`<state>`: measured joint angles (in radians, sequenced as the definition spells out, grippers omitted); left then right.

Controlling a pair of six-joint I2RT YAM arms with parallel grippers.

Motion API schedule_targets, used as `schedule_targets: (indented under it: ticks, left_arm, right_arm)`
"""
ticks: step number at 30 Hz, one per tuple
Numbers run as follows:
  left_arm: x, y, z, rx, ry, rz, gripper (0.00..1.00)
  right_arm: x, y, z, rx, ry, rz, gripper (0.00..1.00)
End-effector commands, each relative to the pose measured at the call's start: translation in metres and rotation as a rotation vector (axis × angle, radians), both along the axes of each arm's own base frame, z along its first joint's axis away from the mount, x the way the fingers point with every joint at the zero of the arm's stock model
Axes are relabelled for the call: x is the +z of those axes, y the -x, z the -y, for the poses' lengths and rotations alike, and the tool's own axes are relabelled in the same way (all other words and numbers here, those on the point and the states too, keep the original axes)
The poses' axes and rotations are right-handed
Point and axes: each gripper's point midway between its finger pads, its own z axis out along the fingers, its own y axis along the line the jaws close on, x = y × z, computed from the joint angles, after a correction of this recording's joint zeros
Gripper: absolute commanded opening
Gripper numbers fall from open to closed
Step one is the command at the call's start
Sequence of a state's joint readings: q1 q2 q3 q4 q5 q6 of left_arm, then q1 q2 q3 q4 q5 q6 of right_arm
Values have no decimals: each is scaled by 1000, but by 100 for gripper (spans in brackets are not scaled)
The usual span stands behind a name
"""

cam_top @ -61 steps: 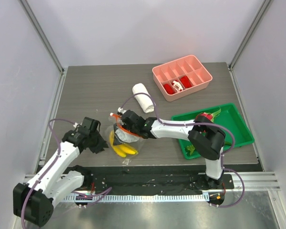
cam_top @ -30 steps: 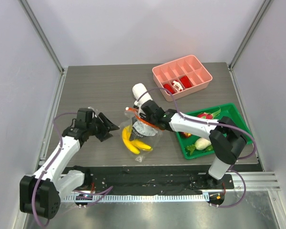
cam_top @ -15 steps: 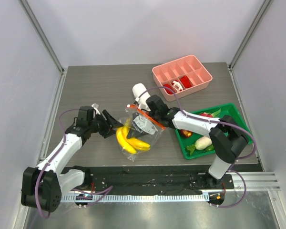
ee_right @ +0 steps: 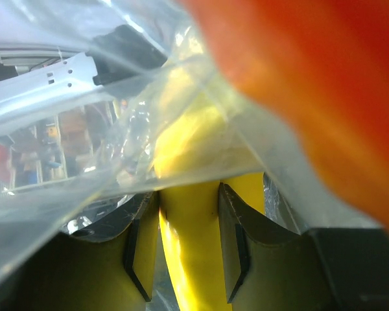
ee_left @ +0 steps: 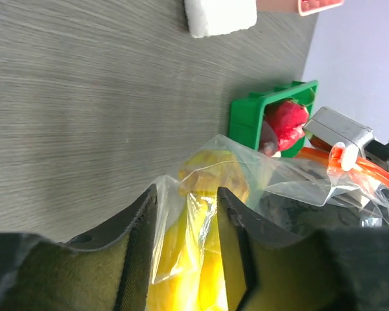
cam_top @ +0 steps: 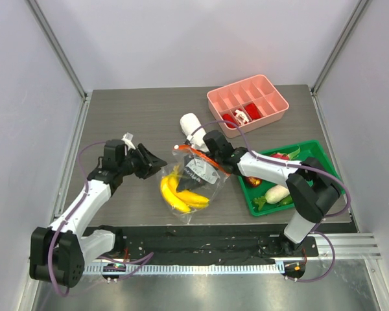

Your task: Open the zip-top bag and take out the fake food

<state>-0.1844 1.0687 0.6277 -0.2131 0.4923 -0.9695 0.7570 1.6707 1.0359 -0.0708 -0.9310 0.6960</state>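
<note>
Banana in clear zip-top bag (cam_top: pixel 200 176) now pinched by right gripper.

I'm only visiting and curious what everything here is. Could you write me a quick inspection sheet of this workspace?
Surface: grey wood-grain table.
Job's things: clear zip-top bag with bananas inside, between the two pincers; dragon fruit and white vegetable lie in the green tray.
Clutter: rolled white towel; pink divided tray with small red-and-white pieces.
Pincers: right pincer closed on a banana in the bag, yellow banana showing between its fingers; left pincer straddles the bag's edge, grip unclear.
Cables: purple cables loop along both arms.
Surroundings: pale walls, metal frame posts.
</note>
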Motion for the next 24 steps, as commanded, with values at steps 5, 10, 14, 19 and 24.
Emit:
schedule_targets:
  ticks: [5, 10, 14, 19, 24]
  left_arm:
    - [0, 28, 3, -36, 44, -67, 54]
    - [-3, 33, 0, 2, 52, -85, 54]
    - [-3, 24, 7, 22, 124, -88, 42]
    - [-3, 20, 9, 10, 124, -86, 8]
    - [-14, 25, -8, 85, 34, -106, 0]
  right_arm:
    - [36, -5, -6, 19, -100, 75, 1]
    - [38, -7, -7, 16, -105, 78, 1]
    - [41, -8, -9, 18, -112, 87, 1]
    - [43, -9, -8, 8, -110, 102, 1]
    - [30, -17, -2, -55, -42, 147, 1]
